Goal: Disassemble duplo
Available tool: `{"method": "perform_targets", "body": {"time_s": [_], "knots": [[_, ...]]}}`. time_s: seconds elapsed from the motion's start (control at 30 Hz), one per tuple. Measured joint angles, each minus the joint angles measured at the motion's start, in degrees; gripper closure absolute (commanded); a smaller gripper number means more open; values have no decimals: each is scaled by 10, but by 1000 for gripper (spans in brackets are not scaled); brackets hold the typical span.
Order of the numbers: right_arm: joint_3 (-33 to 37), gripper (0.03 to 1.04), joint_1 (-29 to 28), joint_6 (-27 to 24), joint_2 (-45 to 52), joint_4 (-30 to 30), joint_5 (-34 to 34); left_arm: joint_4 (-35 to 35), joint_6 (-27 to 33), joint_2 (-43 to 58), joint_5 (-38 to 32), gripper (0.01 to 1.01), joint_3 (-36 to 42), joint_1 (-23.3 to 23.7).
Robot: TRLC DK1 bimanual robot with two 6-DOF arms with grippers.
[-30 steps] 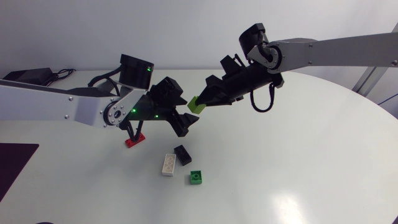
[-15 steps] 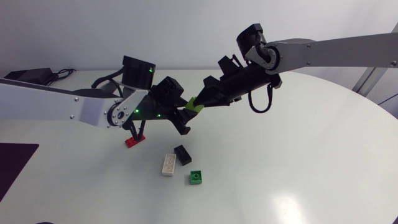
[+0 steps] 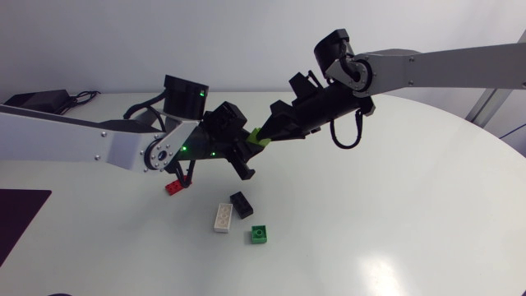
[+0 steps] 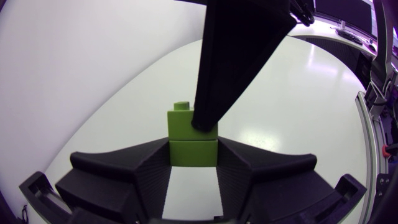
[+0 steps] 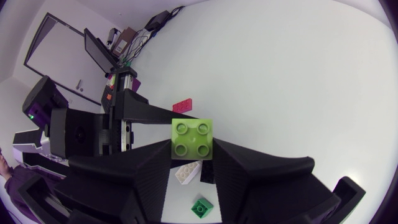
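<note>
A lime green two-brick duplo stack (image 3: 260, 139) hangs above the table's middle, held between both arms. My left gripper (image 3: 246, 151) is shut on the lower lime brick (image 4: 193, 153), one finger on each side. My right gripper (image 3: 265, 134) is shut on the upper lime brick (image 4: 182, 121), whose four studs (image 5: 193, 138) face the right wrist camera. One right finger (image 4: 239, 56) covers part of that upper brick in the left wrist view. My left gripper (image 5: 134, 115) appears just beyond the stack in the right wrist view.
On the table below lie a red brick (image 3: 174, 187), a white brick (image 3: 222, 217), a black brick (image 3: 242, 204) and a green brick (image 3: 260, 234). A black box with cables (image 3: 37, 100) sits at the back left. A dark mat (image 3: 18, 215) lies at the left edge.
My left gripper has shut on the lime stack's lower brick. The right arm with the stack has shifted slightly towards it.
</note>
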Motion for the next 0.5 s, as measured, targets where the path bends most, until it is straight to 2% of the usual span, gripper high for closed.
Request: {"method": "perform_targets", "body": {"time_s": [0.13,0.27,0.33,0.43,0.5], "knots": [[0,803,0,-8,0,-17,-9,2,38,-4,-2,774,-12,-6],[14,803,-7,-8,0,-59,-44,5,82,-12,-19,772,-43,-31],[29,803,-11,-9,0,-61,-49,4,92,-12,-26,769,-54,-40],[33,803,-25,-25,-7,-60,-13,4,89,-12,-30,754,-56,-24],[20,803,-31,-44,-19,-49,49,3,75,-8,-30,738,-50,10]]}}
